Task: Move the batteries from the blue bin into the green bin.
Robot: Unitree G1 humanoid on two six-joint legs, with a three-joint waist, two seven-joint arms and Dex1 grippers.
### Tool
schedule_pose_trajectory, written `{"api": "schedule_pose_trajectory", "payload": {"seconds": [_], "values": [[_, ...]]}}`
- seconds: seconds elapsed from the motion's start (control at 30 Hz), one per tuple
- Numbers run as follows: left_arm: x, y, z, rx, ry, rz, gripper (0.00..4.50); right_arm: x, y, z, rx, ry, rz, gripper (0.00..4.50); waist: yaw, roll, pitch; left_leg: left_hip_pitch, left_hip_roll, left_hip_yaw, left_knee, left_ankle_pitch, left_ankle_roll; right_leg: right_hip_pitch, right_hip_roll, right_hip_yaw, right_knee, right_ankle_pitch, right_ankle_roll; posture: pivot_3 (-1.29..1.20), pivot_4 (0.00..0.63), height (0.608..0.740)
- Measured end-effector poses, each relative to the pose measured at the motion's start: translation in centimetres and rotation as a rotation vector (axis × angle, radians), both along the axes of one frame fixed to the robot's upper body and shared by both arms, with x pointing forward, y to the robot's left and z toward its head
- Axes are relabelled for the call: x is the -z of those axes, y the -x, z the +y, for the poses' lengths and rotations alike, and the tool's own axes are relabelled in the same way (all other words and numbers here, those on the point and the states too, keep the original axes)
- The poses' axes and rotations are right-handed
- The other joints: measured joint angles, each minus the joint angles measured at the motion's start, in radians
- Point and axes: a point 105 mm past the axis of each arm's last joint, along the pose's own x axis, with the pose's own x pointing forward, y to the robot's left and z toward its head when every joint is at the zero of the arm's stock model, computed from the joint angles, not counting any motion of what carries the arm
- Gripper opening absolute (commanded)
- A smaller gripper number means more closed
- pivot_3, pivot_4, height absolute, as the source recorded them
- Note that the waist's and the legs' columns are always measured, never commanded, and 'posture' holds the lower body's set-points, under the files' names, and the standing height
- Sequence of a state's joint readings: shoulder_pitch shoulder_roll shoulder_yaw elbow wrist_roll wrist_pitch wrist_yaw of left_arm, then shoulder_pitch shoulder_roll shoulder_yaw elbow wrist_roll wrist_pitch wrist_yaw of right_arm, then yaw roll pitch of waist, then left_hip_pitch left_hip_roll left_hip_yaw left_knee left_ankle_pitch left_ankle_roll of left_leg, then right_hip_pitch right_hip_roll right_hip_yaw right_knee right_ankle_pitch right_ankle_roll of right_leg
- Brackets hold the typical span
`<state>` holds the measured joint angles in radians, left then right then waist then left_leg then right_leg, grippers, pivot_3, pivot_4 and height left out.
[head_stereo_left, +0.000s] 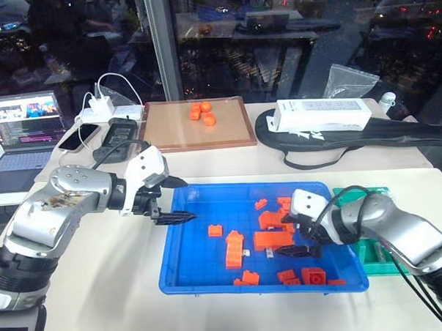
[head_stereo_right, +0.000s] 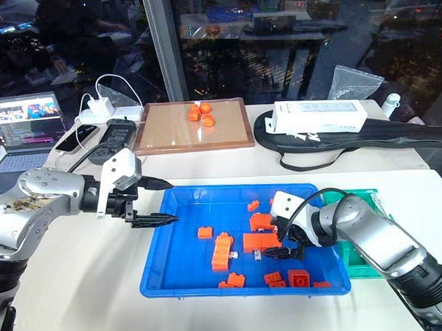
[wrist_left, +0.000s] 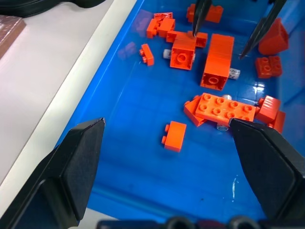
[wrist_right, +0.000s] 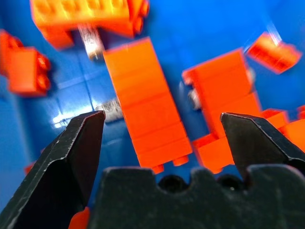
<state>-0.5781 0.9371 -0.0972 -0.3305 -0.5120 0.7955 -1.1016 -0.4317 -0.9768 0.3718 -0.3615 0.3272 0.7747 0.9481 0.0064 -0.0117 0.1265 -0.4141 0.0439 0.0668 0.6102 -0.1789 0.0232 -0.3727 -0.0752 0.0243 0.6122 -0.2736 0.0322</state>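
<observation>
The blue bin (head_stereo_left: 183, 278) sits on a white table (head_stereo_left: 102, 288), with bare tabletop along its left and near sides. The green bin (head_stereo_left: 372, 256) lies just beside its right edge, partly hidden behind the right arm. Beyond the blue bin's far rim there is a strip of open table before a brown wooden-framed board (head_stereo_left: 168, 131) holding a few orange pieces.

Inside the blue bin, orange bricks (head_stereo_left: 234, 249) cluster in the middle and right half; its left part is bare blue floor. At least three batteries (wrist_left: 233, 73) lie among the bricks, partly tucked beside or under them; one battery (wrist_right: 110, 108) shows next to a long brick.

The left gripper (head_stereo_left: 180, 201) hangs over the blue bin's left rim, fingers spread wide and holding nothing. The right gripper (head_stereo_left: 299, 235) is low inside the bin over the central bricks, jaws wide apart, empty, straddling a long brick.
</observation>
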Motion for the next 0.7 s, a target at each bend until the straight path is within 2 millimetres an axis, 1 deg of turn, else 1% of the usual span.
{"api": "schedule_pose_trajectory", "payload": {"seconds": [0.03,0.1,0.13,0.17,0.2,0.23,0.27,0.33,0.37,0.47,0.57,0.63,0.7], "values": [[0.0,0.0,0.0,-0.001,0.000,0.000,4.50,0.1,-0.1,-0.1,-0.003,0.006,-0.001,3.85,0.000,0.000,0.000,0.000,0.000,0.000,0.000,0.000,0.000,0.000,0.000,0.000,0.000,0.000,0.000,0.00,0.150,0.740],[0.0,0.0,0.0,-0.007,-0.001,0.002,4.50,0.2,-0.2,-0.3,-0.017,0.022,-0.005,3.05,0.001,0.000,0.000,0.000,0.000,0.000,0.000,0.000,0.000,0.000,0.001,0.000,0.000,0.000,0.000,0.00,0.150,0.740],[0.0,0.0,0.0,-0.010,-0.001,0.001,4.50,0.3,-0.2,-0.3,-0.030,0.028,-0.006,2.80,0.001,0.000,0.000,0.000,0.000,0.000,0.000,0.000,0.000,0.000,0.001,0.000,0.000,0.000,0.000,0.00,0.150,0.740],[0.0,0.0,0.0,-0.012,-0.001,0.000,4.50,0.3,-0.1,-0.3,-0.039,0.031,-0.004,2.41,0.002,0.000,0.000,0.000,0.000,0.000,0.000,0.000,0.000,0.000,0.001,0.000,0.000,0.000,0.000,0.00,0.150,0.740],[0.0,0.0,0.0,-0.013,0.000,-0.001,4.50,0.4,0.0,-0.3,-0.047,0.035,-0.003,2.20,0.002,0.000,0.000,0.000,0.000,0.000,0.000,0.000,0.000,0.000,0.001,0.000,0.001,0.000,0.000,0.00,0.150,0.740],[0.0,0.0,0.0,-0.017,0.001,0.000,4.50,0.4,0.0,-0.2,-0.056,0.035,0.001,1.71,0.002,0.000,0.000,0.000,0.000,0.001,0.000,0.000,0.000,0.000,0.002,0.000,0.001,0.000,0.000,0.00,0.150,0.740],[0.0,0.0,0.1,-0.020,0.002,0.000,4.50,0.4,0.1,-0.1,-0.064,0.029,0.003,1.47,0.002,0.000,0.000,0.000,0.000,0.000,0.000,0.000,0.000,0.000,0.002,0.000,0.001,0.000,0.000,0.00,0.150,0.740],[-0.1,0.0,0.1,-0.022,0.004,-0.002,4.50,0.2,0.2,0.1,-0.079,0.024,0.006,1.44,0.002,0.000,0.000,0.000,0.000,0.001,0.001,0.000,0.000,0.000,0.002,0.000,0.001,0.000,0.000,0.00,0.150,0.740],[-0.1,-0.1,0.1,-0.025,0.005,-0.003,4.50,-0.2,0.0,0.1,-0.084,0.019,-0.001,1.44,0.002,0.000,0.000,0.000,0.000,0.001,0.001,0.000,0.000,0.000,0.002,0.000,0.001,0.000,0.000,0.00,0.150,0.740],[-0.1,-0.1,0.2,-0.033,0.005,-0.007,4.50,-2.1,-0.5,0.1,-0.089,-0.014,-0.043,1.44,0.003,0.000,0.000,0.000,0.000,0.001,0.001,0.000,0.000,0.000,0.002,0.000,0.001,0.000,-0.001,0.00,0.150,0.740],[-0.1,-0.2,0.2,-0.034,0.007,-0.008,4.50,-4.2,-1.7,-0.4,-0.061,-0.036,-0.107,1.44,0.004,0.000,0.000,0.000,0.000,0.001,0.001,0.000,0.000,0.000,0.002,0.000,0.001,0.000,-0.001,0.00,0.150,0.740],[-0.1,-0.2,0.1,-0.035,0.008,-0.010,4.50,-4.9,-2.7,-1.6,-0.014,-0.028,-0.135,1.44,0.006,0.000,0.000,0.000,0.000,0.002,0.001,0.000,0.000,0.000,0.001,0.000,0.001,0.000,-0.001,0.00,0.150,0.740],[-0.1,-0.2,0.2,-0.039,0.008,-0.011,4.50,-4.9,-3.6,-3.8,0.050,0.031,-0.155,1.44,0.009,0.000,0.000,0.000,0.000,0.005,0.002,0.000,0.000,0.000,0.000,0.000,0.001,0.000,-0.001,0.00,0.150,0.740]]}}
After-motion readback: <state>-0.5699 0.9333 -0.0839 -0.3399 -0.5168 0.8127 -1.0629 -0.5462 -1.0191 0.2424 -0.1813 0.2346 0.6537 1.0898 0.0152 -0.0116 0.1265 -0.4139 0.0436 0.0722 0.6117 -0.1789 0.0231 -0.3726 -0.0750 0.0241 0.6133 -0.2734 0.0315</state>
